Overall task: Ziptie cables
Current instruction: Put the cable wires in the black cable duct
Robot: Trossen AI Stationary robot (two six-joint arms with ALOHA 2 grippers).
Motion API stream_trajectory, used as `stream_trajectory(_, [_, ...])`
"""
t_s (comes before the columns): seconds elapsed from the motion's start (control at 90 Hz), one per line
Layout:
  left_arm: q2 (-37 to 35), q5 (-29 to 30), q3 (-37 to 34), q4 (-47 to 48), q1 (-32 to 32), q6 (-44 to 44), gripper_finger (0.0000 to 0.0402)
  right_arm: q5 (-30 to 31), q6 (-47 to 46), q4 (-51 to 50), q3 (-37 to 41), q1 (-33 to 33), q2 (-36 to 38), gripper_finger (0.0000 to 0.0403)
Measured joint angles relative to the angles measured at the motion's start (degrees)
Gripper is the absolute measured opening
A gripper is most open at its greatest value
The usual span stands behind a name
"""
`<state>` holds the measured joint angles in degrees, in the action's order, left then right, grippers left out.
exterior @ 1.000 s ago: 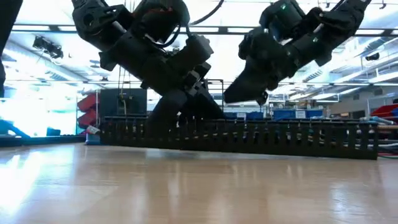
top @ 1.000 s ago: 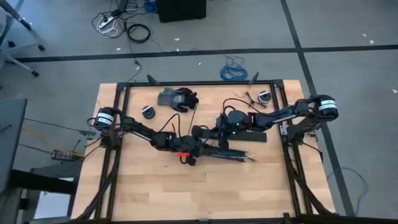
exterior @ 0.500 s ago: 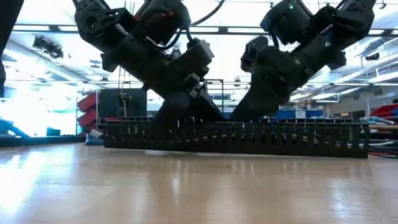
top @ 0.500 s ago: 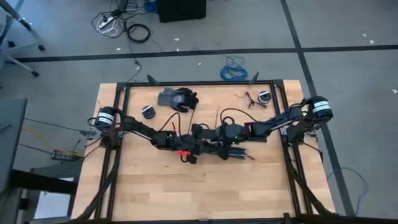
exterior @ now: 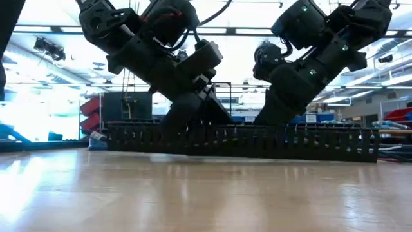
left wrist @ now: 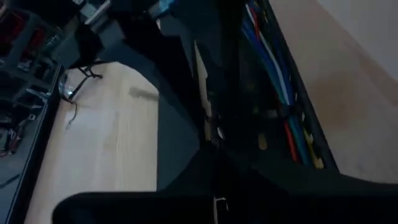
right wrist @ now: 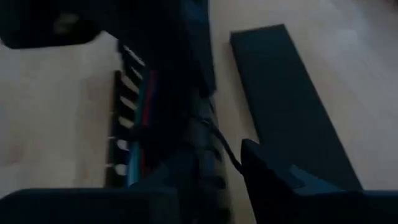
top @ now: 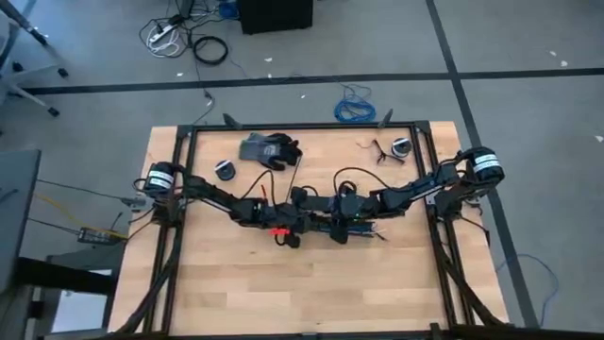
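A long black slotted duct (exterior: 244, 142) lies across the middle of the table (top: 236, 283). Thin cables in blue, red and white (left wrist: 280, 81) run along inside it and also show in the right wrist view (right wrist: 146, 99). My left gripper (top: 288, 227) is down at the duct's left part, and the duct hides its tips in the low view. My right gripper (top: 338, 227) is down over the duct farther right. It is open, with one finger (right wrist: 280, 180) on either side of the duct; whether they touch it I cannot tell.
A flat black strip (right wrist: 286, 106) lies beside the duct on its far side. A grey and black glove (top: 269, 149), two small round things (top: 225, 169) (top: 401, 146) and cutters (top: 377, 151) lie near the far edge. A black frame (top: 189, 151) borders the table. Bare wood lies along the near side.
My right gripper has come from the far side toward the near edge and a little left, and has gone down onto the duct, next to my left gripper.
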<state>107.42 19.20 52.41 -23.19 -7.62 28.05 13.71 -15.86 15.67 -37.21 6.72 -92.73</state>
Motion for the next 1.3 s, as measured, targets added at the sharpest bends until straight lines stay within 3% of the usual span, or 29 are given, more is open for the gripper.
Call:
stream_trajectory(0.3, [-0.04,-0.24,0.16,1.00,0.20,-0.17,0.0000,-3.05,2.58,0.80,-0.42,-0.54,3.58,0.0116])
stream_trajectory(1.044, [-0.02,-0.09,0.27,0.47,0.48,-0.26,0.0000,-8.38,1.41,-6.47,-0.44,-0.74,2.39,0.0116])
stream_trajectory(1.3, [-0.02,0.04,0.32,0.60,0.48,-0.26,0.0000,-10.77,2.01,-4.62,-0.44,-1.33,2.73,0.0116])
